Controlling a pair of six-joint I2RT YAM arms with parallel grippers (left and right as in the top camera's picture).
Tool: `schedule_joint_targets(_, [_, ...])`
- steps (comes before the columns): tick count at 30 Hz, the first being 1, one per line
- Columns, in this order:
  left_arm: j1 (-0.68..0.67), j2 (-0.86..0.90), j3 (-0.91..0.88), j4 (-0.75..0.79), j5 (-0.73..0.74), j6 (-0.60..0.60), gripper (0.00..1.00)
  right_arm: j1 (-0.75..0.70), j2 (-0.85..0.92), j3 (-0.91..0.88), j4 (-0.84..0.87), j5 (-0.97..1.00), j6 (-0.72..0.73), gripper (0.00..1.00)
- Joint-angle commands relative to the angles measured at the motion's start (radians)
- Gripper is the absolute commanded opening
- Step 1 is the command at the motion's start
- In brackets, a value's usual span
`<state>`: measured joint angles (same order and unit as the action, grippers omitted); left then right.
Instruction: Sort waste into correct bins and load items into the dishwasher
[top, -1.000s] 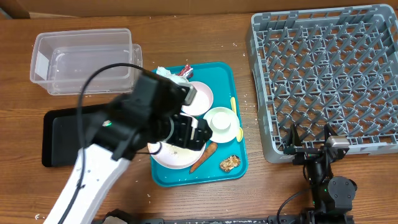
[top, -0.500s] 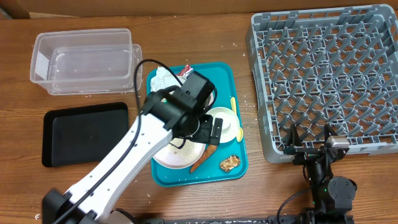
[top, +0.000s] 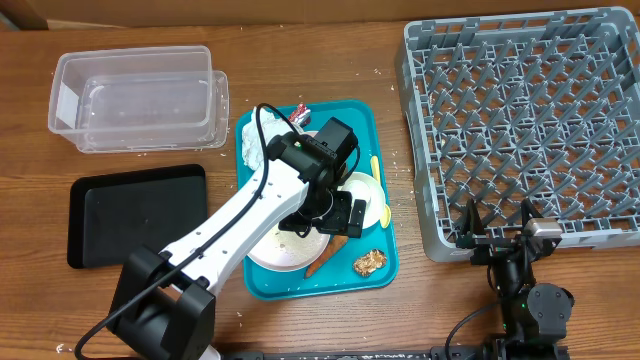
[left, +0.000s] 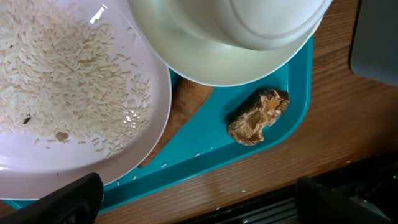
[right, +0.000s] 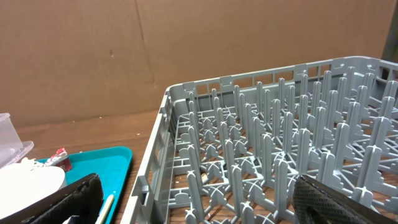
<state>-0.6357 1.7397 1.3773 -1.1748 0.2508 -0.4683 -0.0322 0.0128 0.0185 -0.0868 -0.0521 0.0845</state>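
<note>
Left hand (top: 325, 220) hangs spread wide over the near end of the teal tray (left: 211, 162), pinching nothing. The brown food chunk (left: 258, 117) lies just below it on bare tray floor near the corner. That chunk looks light, knobbly and probably crumbly, so a gentle pinch across its narrower middle seems safer than a hard squeeze, and its rough surface should not slip. Just beside it the orange carrot piece (left: 180, 118) lies partly hidden by the rims of the large white plate (left: 62, 93) and the white bowl (left: 230, 37). It looks firm but smooth, with only its middle stretch open to take hold of. On the plate lies loose white rice (left: 74, 81), likely to scatter if the plate tips. Farther out on the worktop (top: 300, 60), the clear tub (top: 135, 95) and the black tray (top: 140, 215) lie well apart from the chunk. The grey dish rack (top: 520, 120) stands on the other side, and the right hand (top: 497, 235) sits just beside its near wall, spread and empty.
</note>
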Motion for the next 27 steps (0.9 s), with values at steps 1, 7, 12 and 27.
schedule_joint_targets(1, [-0.009,-0.001,0.013,0.002,0.012,0.031,1.00,-0.001,-0.010,-0.010,0.006,-0.002,-0.003,1.00])
schedule_joint_targets(7, [-0.009,-0.001,0.013,0.008,0.011,0.086,1.00,-0.001,-0.010,-0.010,0.006,-0.002,-0.003,1.00])
schedule_joint_targets(12, [-0.009,-0.001,0.013,0.032,0.001,0.119,1.00,-0.001,-0.010,-0.010,0.006,-0.002,-0.003,1.00])
schedule_joint_targets(27, [-0.068,0.000,0.006,0.055,-0.195,0.187,0.68,-0.001,-0.010,-0.010,0.006,-0.002,-0.003,1.00])
